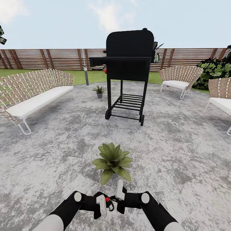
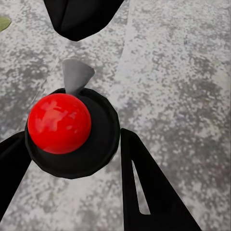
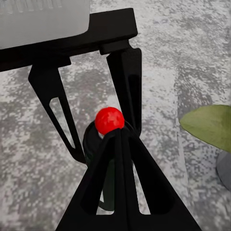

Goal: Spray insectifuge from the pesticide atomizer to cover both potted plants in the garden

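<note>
While the left hand (image 1: 107, 205) grips the pesticide atomizer (image 1: 107, 200), a grill (image 1: 128, 69) stands beyond the nearer potted plant (image 1: 112, 160).

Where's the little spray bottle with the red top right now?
The spray bottle sits low in the head view, between the left gripper and the right gripper, just short of the nearer potted plant on the grey paving.
</note>
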Controlling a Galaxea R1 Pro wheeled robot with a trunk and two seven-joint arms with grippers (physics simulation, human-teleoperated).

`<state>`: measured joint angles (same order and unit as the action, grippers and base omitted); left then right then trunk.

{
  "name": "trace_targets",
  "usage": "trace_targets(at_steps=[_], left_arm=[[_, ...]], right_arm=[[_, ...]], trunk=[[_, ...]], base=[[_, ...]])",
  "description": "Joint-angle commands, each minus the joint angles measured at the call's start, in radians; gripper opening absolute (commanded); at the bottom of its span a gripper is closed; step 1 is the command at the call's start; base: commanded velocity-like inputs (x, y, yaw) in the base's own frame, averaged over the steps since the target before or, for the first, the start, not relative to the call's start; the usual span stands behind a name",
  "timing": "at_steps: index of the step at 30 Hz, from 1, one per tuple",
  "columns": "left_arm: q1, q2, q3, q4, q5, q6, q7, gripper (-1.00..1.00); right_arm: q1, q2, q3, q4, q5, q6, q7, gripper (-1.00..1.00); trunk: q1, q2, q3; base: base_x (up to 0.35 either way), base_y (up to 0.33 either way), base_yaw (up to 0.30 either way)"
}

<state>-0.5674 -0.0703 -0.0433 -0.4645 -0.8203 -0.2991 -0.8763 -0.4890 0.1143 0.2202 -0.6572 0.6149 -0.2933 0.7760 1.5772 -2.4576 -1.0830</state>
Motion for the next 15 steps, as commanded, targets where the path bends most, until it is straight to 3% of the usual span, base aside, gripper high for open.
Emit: trace_targets(at_steps=[1, 15], left_arm=[[0.0, 0.0, 0.001, -0.002, -0.007, -0.005, -0.001, -1.0], [0.0, -0.001, 0.002, -0.001, -0.004, -0.006, -0.002, -1.0]], right_arm=[[0.0, 0.0, -0.001, -0.001, 0.01, -0.006, 0.0, -1.0], [0.0, -0.001, -0.002, -0.001, 0.011, -0.006, 0.0, -1.0]], trunk=[[0.0, 0.0, -0.001], [0.0, 0.0, -0.001]], base=[[0.0, 0.0, 0.0], [0.0, 0.0, 0.0]])
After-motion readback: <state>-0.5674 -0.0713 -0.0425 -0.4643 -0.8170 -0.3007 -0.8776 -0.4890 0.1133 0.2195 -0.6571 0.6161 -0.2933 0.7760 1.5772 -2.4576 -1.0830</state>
